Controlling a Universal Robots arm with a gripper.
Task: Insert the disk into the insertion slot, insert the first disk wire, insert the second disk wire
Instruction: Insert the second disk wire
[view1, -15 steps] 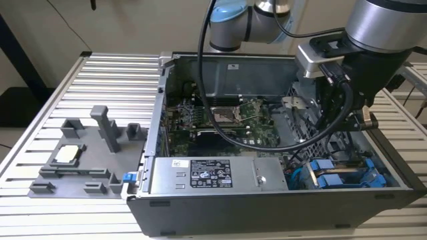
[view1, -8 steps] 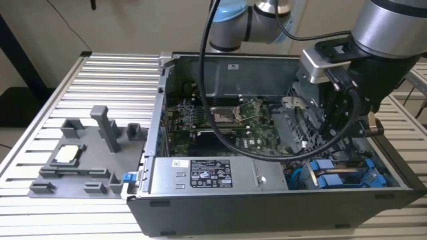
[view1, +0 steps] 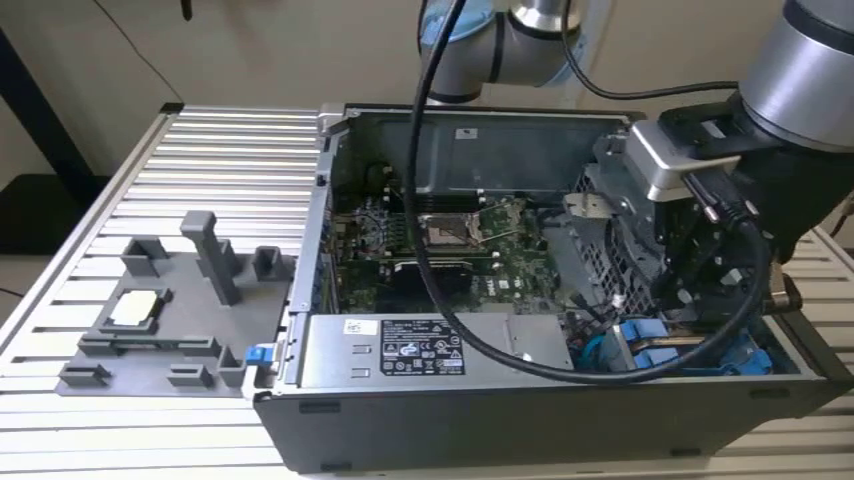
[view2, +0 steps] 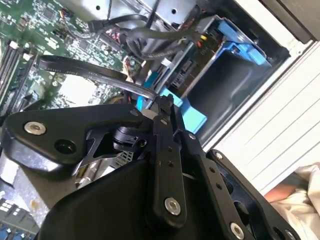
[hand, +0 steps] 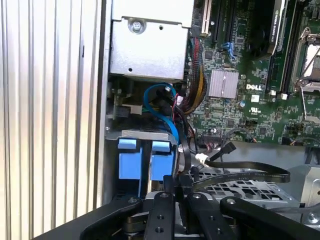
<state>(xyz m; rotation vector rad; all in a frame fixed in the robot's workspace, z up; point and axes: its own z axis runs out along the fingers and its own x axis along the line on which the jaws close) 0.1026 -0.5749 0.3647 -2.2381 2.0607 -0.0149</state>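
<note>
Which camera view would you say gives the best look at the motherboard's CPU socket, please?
The exterior view: the CPU socket sits unobstructed mid-board, seen whole from above. The first wrist view catches part of it at the picture's edge. The second wrist view shows green board, but I cannot make out the socket there.

green motherboard (view1: 441, 250) — blue carrier tabs (hand: 147, 160)

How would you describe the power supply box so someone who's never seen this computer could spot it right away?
Find the open computer case lying on the ribbed metal table. Along the case's near edge in the exterior view, just below the green motherboard, sits the power supply box. It is the only plain grey metal block carrying white and black stickers, unlike the blue-tabbed drive cage toward the exterior view's right.
</note>
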